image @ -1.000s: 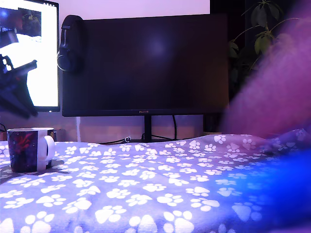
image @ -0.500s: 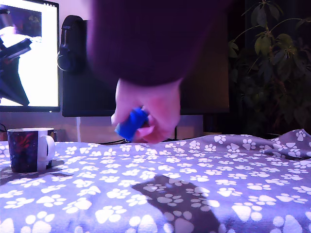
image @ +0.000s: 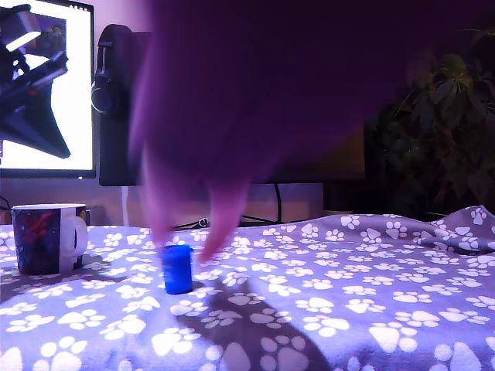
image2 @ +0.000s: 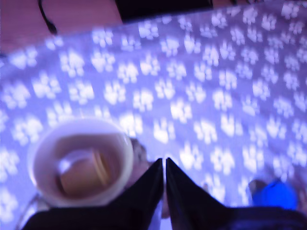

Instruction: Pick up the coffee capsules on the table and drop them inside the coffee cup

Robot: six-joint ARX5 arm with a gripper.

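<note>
A blue coffee capsule [image: 177, 269] stands upright on the paw-print table [image: 325, 301]; it also shows in the wrist view as a blurred blue coffee capsule [image2: 275, 194]. The coffee cup [image: 46, 237] stands at the exterior view's left. From above, the cup's white rim [image2: 76, 123] rings a cream capsule [image2: 81, 175] lying inside. My gripper [image: 54, 143] hangs in the air above the cup. In the wrist view the gripper [image2: 164, 162] is shut, with nothing between its fingers, just beside the cup's rim.
A person's blurred hand [image: 232, 116] reaches down over the blue capsule, fingertips right beside it; contact cannot be told. Behind stand a dark monitor [image: 309, 166], a lit screen [image: 73, 93], a pair of headphones [image: 112, 69] and a plant [image: 441, 139].
A hand came in from the exterior view's right with the blue capsule and set it upright on the cloth. My gripper has risen a little above the cup.
</note>
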